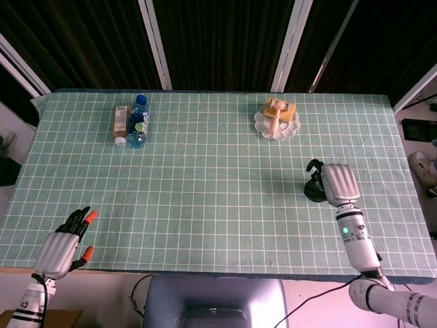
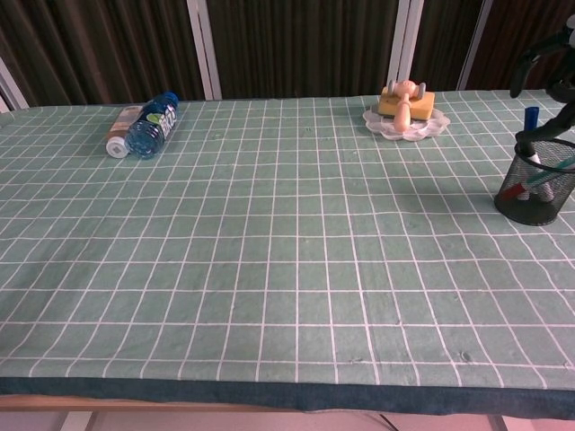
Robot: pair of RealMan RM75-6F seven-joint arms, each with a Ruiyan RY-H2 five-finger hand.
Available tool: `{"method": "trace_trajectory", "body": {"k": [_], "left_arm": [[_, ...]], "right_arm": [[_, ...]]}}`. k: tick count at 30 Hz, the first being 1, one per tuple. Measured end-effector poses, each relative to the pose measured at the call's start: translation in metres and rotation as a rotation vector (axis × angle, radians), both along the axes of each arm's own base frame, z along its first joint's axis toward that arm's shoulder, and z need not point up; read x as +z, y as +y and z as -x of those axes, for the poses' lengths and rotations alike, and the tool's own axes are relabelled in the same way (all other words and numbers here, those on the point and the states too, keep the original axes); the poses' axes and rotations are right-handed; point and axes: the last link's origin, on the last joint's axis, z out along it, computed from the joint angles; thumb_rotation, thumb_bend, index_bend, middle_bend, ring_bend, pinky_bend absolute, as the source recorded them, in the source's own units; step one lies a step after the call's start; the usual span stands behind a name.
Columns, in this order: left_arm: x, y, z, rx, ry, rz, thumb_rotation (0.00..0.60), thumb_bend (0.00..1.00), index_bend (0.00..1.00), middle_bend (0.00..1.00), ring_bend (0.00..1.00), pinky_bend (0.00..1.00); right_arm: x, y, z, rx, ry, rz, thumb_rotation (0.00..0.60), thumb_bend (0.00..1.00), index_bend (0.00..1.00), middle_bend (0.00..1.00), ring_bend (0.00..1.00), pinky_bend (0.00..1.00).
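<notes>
The black mesh pen holder [image 2: 537, 182] stood on the table [image 1: 218, 178] near its right edge, at about four o'clock from the table's middle, with a blue-capped marker [image 2: 531, 119] sticking up out of it and a red-tipped pen [image 2: 516, 189] leaning inside. Directly above it hung the right robot hand [image 1: 336, 183], back uppermost in the head view and covering most of the holder; in the chest view only dark fingers [image 2: 530, 61] showed at the upper right corner, curving down toward the marker's cap, apart from one another and not touching it as far as could be seen, with nothing held. Judging from that, the step in hand was the reach over the holder, with no grasp yet made; the next move would call for a lowering at the marker's cap and a closing of thumb and finger on it without tipping the light holder. The left robot hand [image 1: 65, 240] hung over the table's near left corner, about eight o'clock, fingers spread and empty. Well away, at eleven o'clock, a blue-capped water bottle [image 1: 138, 121] lay on its side touching a small brown bottle [image 1: 120, 124], and at one o'clock a white scalloped plate [image 1: 262, 127] carried a yellow sponge [image 1: 287, 111] and a pale wooden piece [image 1: 274, 115]
</notes>
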Motion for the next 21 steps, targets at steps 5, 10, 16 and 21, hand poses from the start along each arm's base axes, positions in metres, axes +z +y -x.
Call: {"method": "trace_trajectory", "body": {"k": [5, 10, 16, 21], "left_arm": [[0.0, 0.0, 0.0, 0.0, -0.001, 0.0, 0.6, 0.39, 0.08, 0.0, 0.05, 0.35], [0.0, 0.0, 0.0, 0.0, 0.0, 0.0, 0.6, 0.39, 0.08, 0.0, 0.05, 0.35], [-0.001, 0.0, 0.0, -0.002, 0.003, 0.002, 0.6, 0.39, 0.08, 0.0, 0.05, 0.35], [-0.002, 0.0, 0.0, -0.001, 0.006, 0.004, 0.6, 0.39, 0.08, 0.0, 0.05, 0.35]], "right_arm": [[-0.008, -0.005, 0.007, -0.054, 0.04, -0.02, 0.6, 0.2, 0.6, 1.0, 1.0, 1.0], [-0.01, -0.009, 0.018, -0.104, 0.078, -0.026, 0.6, 0.27, 0.61, 1.0, 1.0, 1.0], [-0.011, -0.016, 0.029, -0.151, 0.086, -0.031, 0.6, 0.34, 0.61, 1.0, 1.0, 1.0], [-0.014, -0.022, 0.034, -0.159, 0.074, -0.026, 0.6, 0.4, 0.61, 1.0, 1.0, 1.0]]}}
